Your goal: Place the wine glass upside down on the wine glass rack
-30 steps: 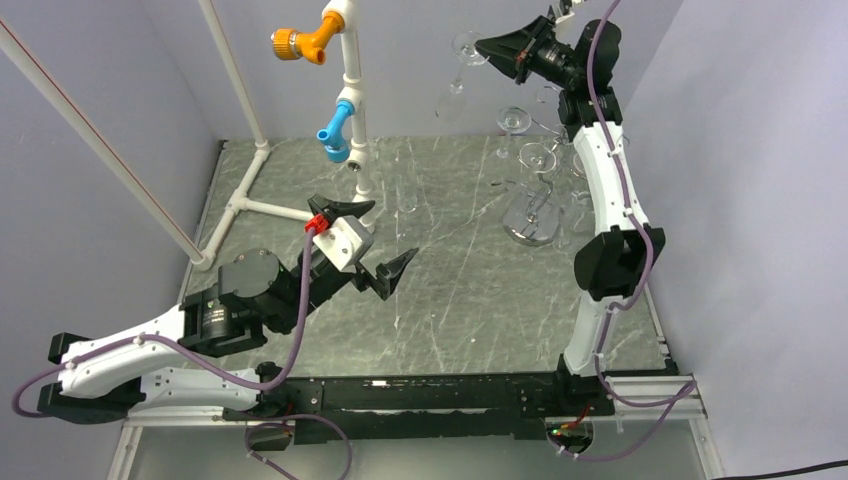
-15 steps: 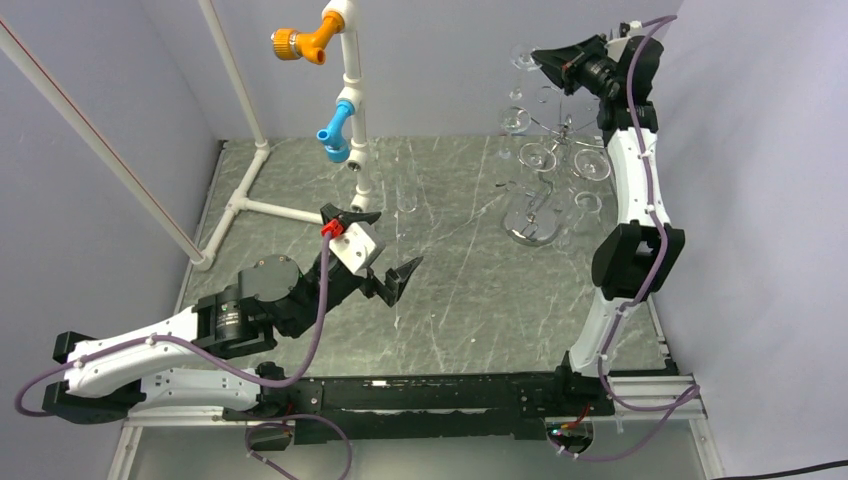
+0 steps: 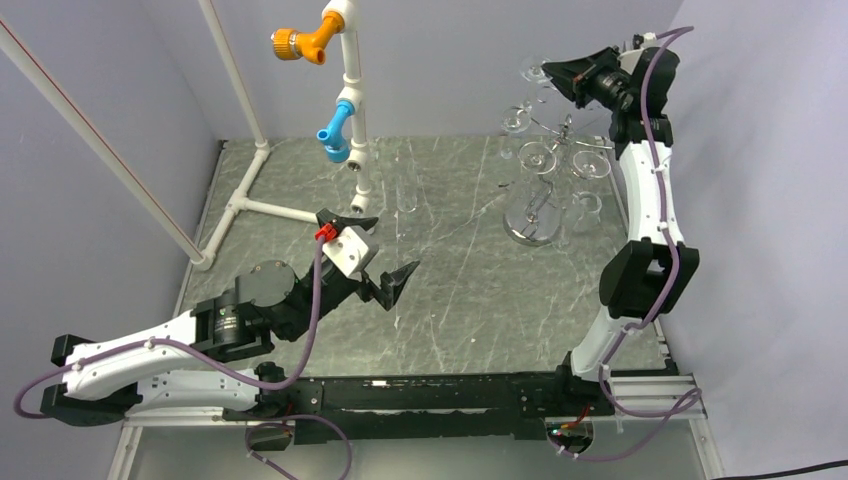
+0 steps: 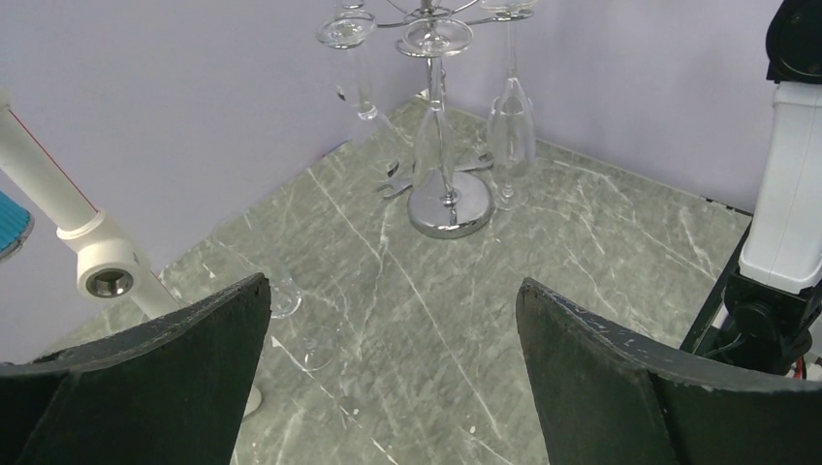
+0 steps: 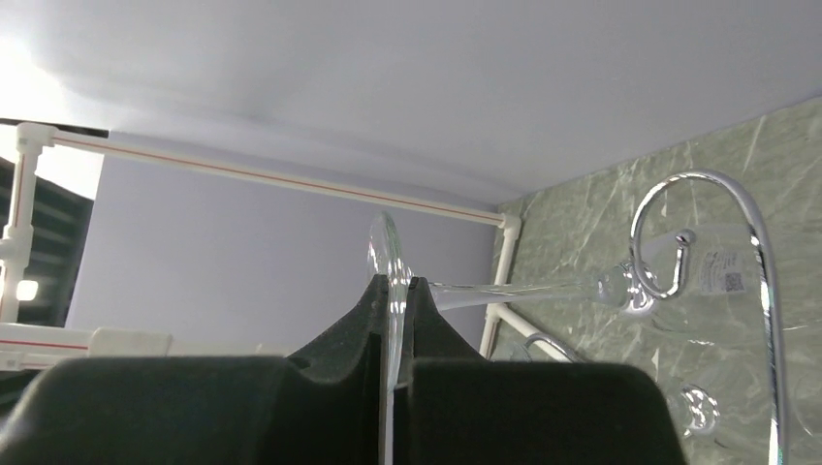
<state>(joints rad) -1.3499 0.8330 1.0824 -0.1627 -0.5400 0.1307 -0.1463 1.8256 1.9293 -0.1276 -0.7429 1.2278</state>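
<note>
Between the pinched fingers of the right claw (image 5: pixel 395 291), the wine glass (image 5: pixel 523 289) is held by its thin foot. It is judged light, fragile and slippery, with its stem reaching ahead to the wine glass rack (image 5: pixel 768 300).

I see the wine glass (image 5: pixel 514 289), clear and long-stemmed, pinched by the edge of its flat foot in the right hand (image 5: pixel 395 291). The stem runs straight out, and the bowl end sits just beside one curled hook; contact I can't tell. The wine glass rack (image 4: pixel 449 205) stands upright at the bench's (image 3: pixel 450 300) far right: shiny round base, thin post, looping arms, other glasses (image 4: pixel 511 116) hanging bowl-down.
</note>
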